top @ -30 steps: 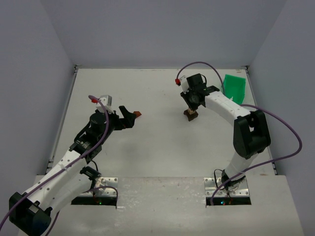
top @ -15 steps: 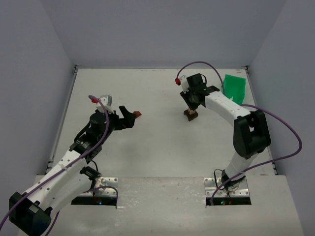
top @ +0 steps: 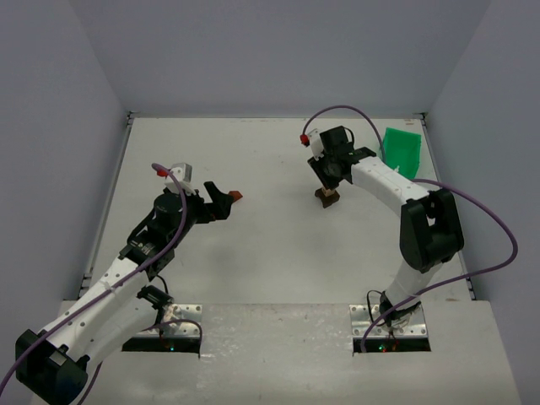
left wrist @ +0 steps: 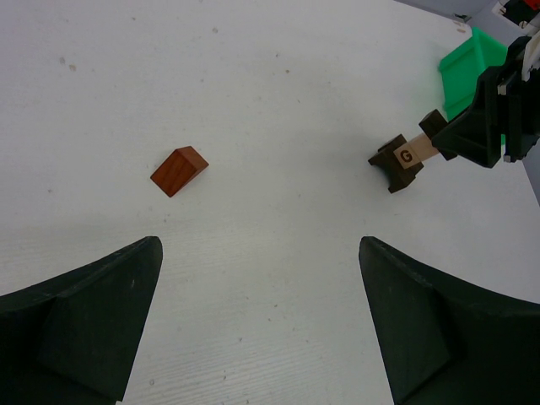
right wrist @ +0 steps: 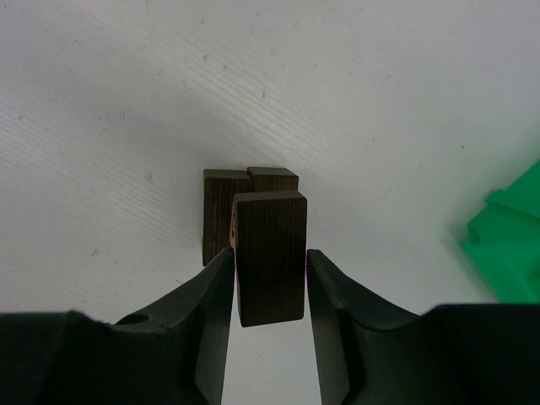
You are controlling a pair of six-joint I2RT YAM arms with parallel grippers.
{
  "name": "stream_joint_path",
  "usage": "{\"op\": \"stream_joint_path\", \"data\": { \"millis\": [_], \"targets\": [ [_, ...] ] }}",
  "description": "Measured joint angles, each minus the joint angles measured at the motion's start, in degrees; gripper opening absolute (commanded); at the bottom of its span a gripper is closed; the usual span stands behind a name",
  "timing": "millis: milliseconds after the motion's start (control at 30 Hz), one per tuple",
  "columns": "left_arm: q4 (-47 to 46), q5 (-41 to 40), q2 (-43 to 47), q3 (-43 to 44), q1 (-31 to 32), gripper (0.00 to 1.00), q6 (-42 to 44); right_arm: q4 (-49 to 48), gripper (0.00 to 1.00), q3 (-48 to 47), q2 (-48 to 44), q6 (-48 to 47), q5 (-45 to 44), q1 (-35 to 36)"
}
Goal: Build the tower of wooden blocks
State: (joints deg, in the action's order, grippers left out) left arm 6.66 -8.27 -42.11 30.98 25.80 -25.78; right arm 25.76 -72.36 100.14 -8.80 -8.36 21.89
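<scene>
Your right claw (right wrist: 270,268) is around a dark brown block on top of the light tan block (right wrist: 270,228). In the right wrist view its two fingers (right wrist: 211,291) lie against the block's sides and no gap shows. From the left wrist view you can see that the tan block carries a letter G and sticks out from the claw at a tilt. Its free end lies on the lower dark brown block (left wrist: 388,163), which rests on the table (top: 270,253). I cannot tell whether the tan block is seated flat, or whether the dark piece below is one notched block or two.

This small stack stands right of the table's middle, toward the far edge. It is near the green bin (top: 401,150), which sits in the far right corner, but clearly apart from it.

Your left claw (left wrist: 259,246) is spread wide with nothing in it, and it hangs over the left half of the table. The reddish-brown block (left wrist: 179,170) lies flat on the table just beyond the fingertips. It is outside the gap between them, touches neither finger, and is well apart from the stack.
</scene>
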Motion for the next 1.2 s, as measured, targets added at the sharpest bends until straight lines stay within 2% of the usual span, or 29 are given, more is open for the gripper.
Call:
{"op": "stream_joint_path", "data": {
  "millis": [567,733,967,1067,1200],
  "targets": [
    [0.00,0.17,0.02,0.00,0.00,1.00,0.00,0.00,0.54,0.00,-0.05,0.38,-0.80,0.00],
    [0.00,0.12,0.02,0.00,0.00,1.00,0.00,0.07,0.64,0.00,-1.48,-1.27,0.26,0.09],
    [0.00,-0.43,0.00,0.00,0.00,1.00,-0.11,-2.14,0.84,0.44,-8.26,-12.64,9.02,4.66],
    [0.17,-2.52,-0.20,0.00,0.00,1.00,-0.85,-2.88,0.97,-0.87,-7.80,-16.98,15.47,8.25],
    [1.17,-6.39,-0.31,0.00,0.00,1.00,-2.01,-3.33,0.99,-4.60,-3.40,-19.88,24.29,10.77]
  ]
}}
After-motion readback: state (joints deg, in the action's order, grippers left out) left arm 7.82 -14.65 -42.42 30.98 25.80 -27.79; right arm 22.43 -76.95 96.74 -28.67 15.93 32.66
